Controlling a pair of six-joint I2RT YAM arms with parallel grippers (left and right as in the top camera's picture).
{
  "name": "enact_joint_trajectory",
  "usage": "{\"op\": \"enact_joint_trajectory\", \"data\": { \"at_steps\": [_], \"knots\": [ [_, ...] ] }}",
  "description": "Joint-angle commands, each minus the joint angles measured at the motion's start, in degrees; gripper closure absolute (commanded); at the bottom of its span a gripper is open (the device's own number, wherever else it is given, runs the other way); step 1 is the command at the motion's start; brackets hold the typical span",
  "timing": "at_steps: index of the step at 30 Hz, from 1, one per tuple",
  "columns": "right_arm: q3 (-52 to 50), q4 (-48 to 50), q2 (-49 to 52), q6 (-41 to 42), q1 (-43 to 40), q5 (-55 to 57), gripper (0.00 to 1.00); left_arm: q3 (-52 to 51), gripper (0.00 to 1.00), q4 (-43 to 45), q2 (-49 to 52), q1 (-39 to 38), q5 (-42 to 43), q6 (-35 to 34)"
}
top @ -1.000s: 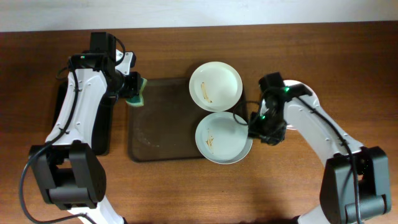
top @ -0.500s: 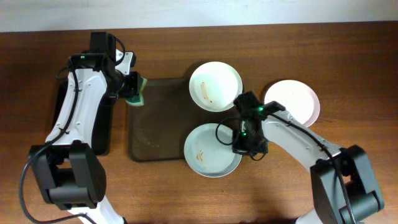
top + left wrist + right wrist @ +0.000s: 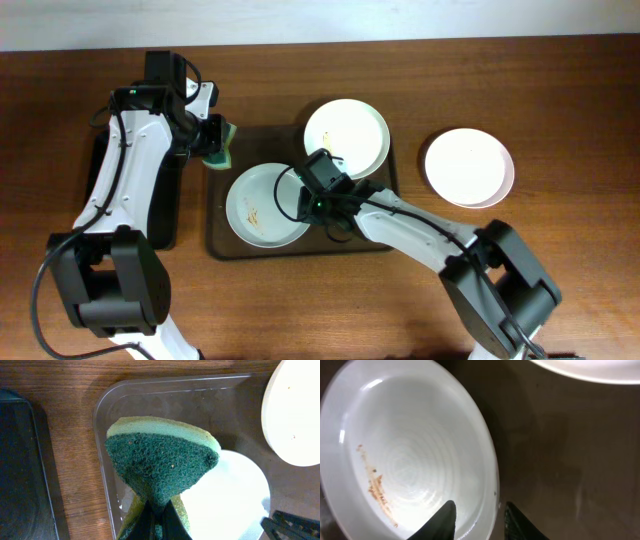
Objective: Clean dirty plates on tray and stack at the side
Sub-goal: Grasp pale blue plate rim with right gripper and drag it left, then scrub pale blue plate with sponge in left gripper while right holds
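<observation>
A pale plate (image 3: 262, 203) with orange-brown smears lies in the left half of the dark-brown tray (image 3: 268, 146). My right gripper (image 3: 316, 206) is partly open around its right rim. In the right wrist view the rim (image 3: 487, 480) runs between my fingers (image 3: 482, 522). A second smeared white plate (image 3: 346, 138) sits at the tray's far right corner. A third plate (image 3: 469, 167) lies on the table to the right and looks unsmeared. My left gripper (image 3: 211, 142) is shut on a green sponge (image 3: 160, 457) and holds it over the tray's far left corner.
A narrow black tray (image 3: 170, 205) lies left of the brown tray, mostly under my left arm; it also shows in the left wrist view (image 3: 20, 470). Bare wooden table surrounds both trays. My right arm stretches across the tray's front right.
My right gripper has dragged the smeared pale plate from the tray's right front edge to its left half. The third plate on the right came into full view. The left arm has not moved.
</observation>
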Motion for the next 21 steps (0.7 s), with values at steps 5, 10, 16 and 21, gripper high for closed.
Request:
{"op": "enact_joint_trajectory", "data": {
  "at_steps": [5, 10, 16, 21],
  "knots": [
    [0.5, 8.5, 5.4, 1.1, -4.1, 0.6, 0.67, 0.3, 0.99, 0.1, 0.3, -0.2, 0.1, 0.3],
    [0.5, 10.4, 7.1, 1.1, -5.1, -3.4, 0.96, 0.3, 0.99, 0.1, 0.3, -0.2, 0.1, 0.3],
    [2.4, 2.8, 7.1, 2.6, -5.1, -7.9, 0.96, 0.3, 0.99, 0.1, 0.3, -0.2, 0.1, 0.3],
    [3.1, 2.7, 7.1, 2.6, -5.2, -5.0, 0.96, -7.4, 0.99, -2.2, 0.4, -1.6, 8.2, -5.2]
  ]
}}
